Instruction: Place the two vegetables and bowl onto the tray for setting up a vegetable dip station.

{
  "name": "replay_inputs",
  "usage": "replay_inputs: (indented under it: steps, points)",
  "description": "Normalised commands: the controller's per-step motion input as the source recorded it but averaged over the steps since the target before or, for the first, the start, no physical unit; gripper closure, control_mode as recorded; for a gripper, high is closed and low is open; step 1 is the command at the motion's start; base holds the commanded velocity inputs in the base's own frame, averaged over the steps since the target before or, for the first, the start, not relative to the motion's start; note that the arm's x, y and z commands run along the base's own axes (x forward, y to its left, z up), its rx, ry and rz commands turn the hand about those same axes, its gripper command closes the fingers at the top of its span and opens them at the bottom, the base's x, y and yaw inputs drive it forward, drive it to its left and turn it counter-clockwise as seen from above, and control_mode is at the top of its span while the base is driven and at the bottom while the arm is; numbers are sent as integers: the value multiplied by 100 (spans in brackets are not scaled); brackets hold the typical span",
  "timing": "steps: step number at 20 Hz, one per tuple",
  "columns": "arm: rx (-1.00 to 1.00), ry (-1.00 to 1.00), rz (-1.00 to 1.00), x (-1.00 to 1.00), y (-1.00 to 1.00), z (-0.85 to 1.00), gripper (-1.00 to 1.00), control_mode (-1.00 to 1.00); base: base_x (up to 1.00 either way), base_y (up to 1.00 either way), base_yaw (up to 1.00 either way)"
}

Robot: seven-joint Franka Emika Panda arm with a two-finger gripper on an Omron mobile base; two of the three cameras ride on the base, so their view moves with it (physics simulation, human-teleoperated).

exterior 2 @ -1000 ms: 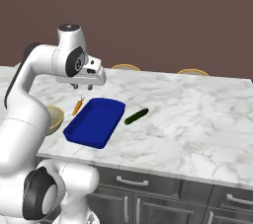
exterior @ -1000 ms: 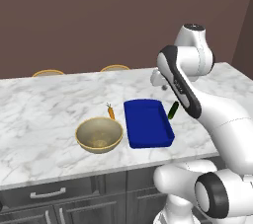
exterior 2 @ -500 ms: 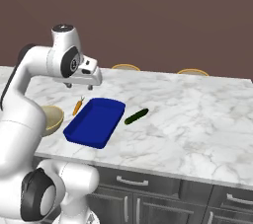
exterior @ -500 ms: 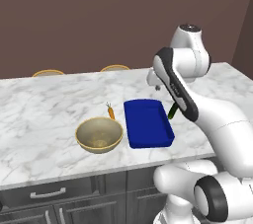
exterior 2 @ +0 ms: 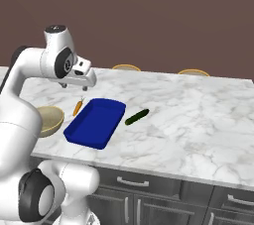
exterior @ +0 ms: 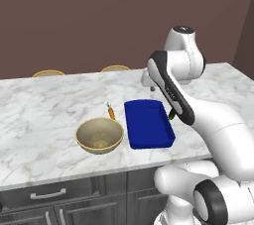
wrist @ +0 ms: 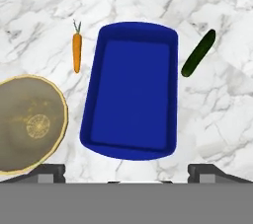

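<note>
The deep blue tray [exterior: 149, 123] [exterior 2: 95, 122] [wrist: 131, 97] lies empty on the marble counter. My gripper [exterior: 150, 86] [exterior 2: 74, 86] [wrist: 126, 171] hovers above the tray's near end, open, with nothing between its fingers. An orange carrot [exterior: 111, 113] [exterior 2: 78, 106] [wrist: 76, 53] with a green top lies on the counter between the tray and the bowl. The tan bowl [exterior: 99, 135] [exterior 2: 49, 120] [wrist: 27, 124] stands upright to the tray's left. On the tray's other side rests the dark green cucumber [exterior 2: 137, 117] [wrist: 198, 53], partly hidden behind my arm [exterior: 171, 115] in the left base view.
Two flat tan-rimmed discs [exterior: 48, 73] [exterior: 115, 68] [exterior 2: 125, 67] [exterior 2: 192, 72] sit at the counter's back edge. Dark drawers [exterior: 49, 196] run below the front edge. Bare marble [exterior 2: 198, 115] stretches right of the cucumber.
The jaws have opened wider and the hand has shifted slightly above the tray. Tray, bowl, carrot and cucumber have not moved.
</note>
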Motion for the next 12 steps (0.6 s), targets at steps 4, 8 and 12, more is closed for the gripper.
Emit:
replay_inputs:
  steps: [4, 8, 12]
  points:
    - [5, 0, -5, 0, 19, 0, -100, -100, 0, 0, 0]
    - [6, 0, -4, 0, 26, 0, -100, -100, 0, 0, 0]
    - [6, 0, -3, 0, 35, 0, -100, -100, 0, 0, 0]
